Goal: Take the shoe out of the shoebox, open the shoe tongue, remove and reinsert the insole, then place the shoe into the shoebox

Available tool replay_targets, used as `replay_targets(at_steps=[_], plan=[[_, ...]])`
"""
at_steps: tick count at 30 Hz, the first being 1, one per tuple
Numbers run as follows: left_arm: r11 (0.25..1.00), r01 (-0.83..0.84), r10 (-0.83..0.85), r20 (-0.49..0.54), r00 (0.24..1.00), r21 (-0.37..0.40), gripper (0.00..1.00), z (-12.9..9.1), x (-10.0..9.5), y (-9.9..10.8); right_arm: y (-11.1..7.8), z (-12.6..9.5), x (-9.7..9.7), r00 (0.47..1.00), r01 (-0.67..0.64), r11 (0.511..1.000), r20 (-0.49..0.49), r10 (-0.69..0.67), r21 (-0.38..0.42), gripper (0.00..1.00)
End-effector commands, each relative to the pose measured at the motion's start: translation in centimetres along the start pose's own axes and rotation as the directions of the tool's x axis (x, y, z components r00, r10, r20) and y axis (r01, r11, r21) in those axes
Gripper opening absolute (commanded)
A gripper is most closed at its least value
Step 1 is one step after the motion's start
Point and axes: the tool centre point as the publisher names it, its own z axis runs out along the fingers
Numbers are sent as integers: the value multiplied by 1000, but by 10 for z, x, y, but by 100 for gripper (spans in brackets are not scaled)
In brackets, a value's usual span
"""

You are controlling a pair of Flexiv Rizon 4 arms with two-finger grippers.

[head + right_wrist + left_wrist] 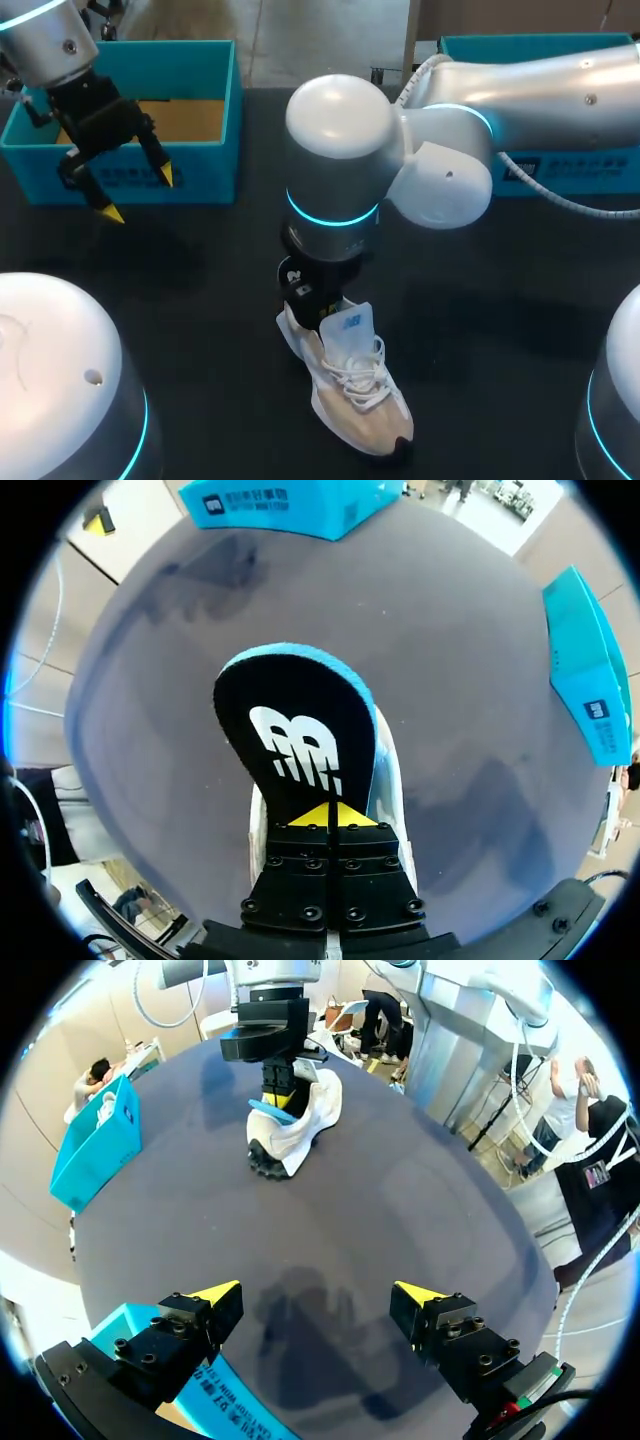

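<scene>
Right tool [328, 815] pinches insole [295, 720]; shoe [360, 405] directly beneath.

Premises: robotics laboratory, manipulation test station. Grounds: a dark table [200, 310] is attended by two industrial arms, the left arm [45, 45] and the right arm [540, 85]. Trial props lie on the table: a shoe [355, 400] near its middle, an open shoebox [190, 170] and a second teal box [600, 170] at its far edge.

White-and-beige laced shoe [360, 410] is sitting upright mid-table, toe pointing away from the open teal shoebox [200, 180] standing well apart, its black, blue-edged insole [290, 720] sticking up, apparently half out of the heel.
</scene>
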Motion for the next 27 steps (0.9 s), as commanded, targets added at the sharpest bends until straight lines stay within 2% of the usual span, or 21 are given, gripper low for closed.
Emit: replay_targets(at_steps=[1,10,20,27], plan=[[1000,0,0,-1,1000,-2,100,-1,1,0,-3,14,-1,1000,-5,1000,-18,5,5,0],[1000,0,0,-1,1000,-2,100,-1,1,0,-1,33,-1,998,-34,998,-57,37,47,0],[1000,0,0,-1,1000,-2,100,-1,1,0,-5,-23,12,997,-56,998,61,54,32,0],[1000,0,0,-1,1000,-2,100,-1,1,0,-16,-32,13,992,-74,992,110,63,100,0]])
